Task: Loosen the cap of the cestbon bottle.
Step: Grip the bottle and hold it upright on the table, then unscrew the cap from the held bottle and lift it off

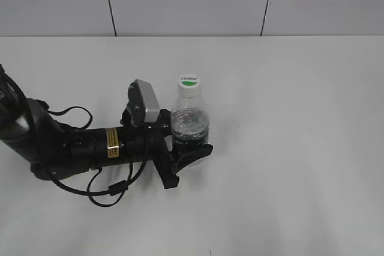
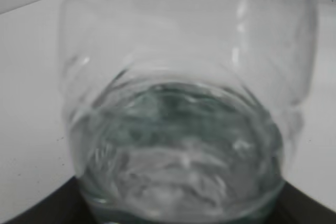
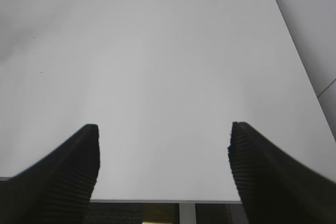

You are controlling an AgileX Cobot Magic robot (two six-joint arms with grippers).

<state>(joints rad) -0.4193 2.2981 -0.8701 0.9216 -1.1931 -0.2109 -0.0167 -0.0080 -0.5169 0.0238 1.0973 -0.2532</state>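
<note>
Left gripper (image 1: 191, 148) is clamping the upright bottle (image 1: 191, 125) at its label; cap (image 1: 189, 81) is showing only in the exterior view. Right gripper (image 3: 164, 153) is hanging spread over bare table (image 3: 157, 51).

Left hand (image 1: 191, 148) clamped low, arm lying flat; right hand (image 3: 164, 156) spread wide.

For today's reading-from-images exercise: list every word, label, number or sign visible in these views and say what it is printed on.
Cap of the bottle: green mark with tiny text, too small to read.
Yellow sticker on the left arm: printing too small to read.
Bottle's dark label band: nothing legible.
Left wrist and right wrist views: no text.
</note>
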